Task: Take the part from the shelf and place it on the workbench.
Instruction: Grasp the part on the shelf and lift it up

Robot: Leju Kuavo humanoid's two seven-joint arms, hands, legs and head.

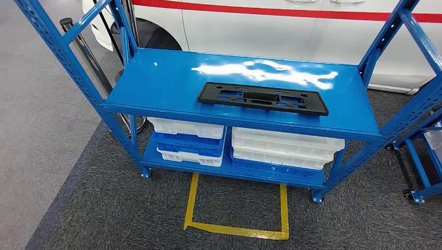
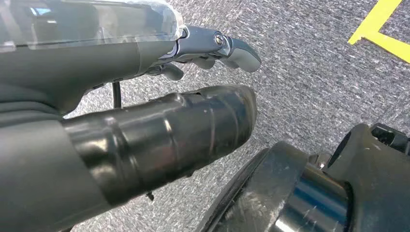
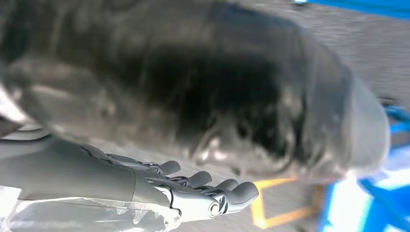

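Note:
A long flat black plastic part (image 1: 262, 98) with cut-outs lies on the top board of the blue shelf (image 1: 156, 83), slightly right of the middle and near its front edge. My left hand (image 2: 145, 96) hangs above grey carpet, thumb and fingers apart with nothing between them. My right hand (image 3: 193, 145) also hangs over the carpet, its thick thumb blurred, its lighter fingers (image 3: 217, 191) stretched out and holding nothing.
White and blue trays (image 1: 285, 147) are stacked on the shelf's lower board. Yellow tape (image 1: 237, 226) marks a square on the carpet in front of the shelf. A white vehicle with a red stripe (image 1: 292, 15) stands behind. Another blue rack (image 1: 425, 156) is at the right edge.

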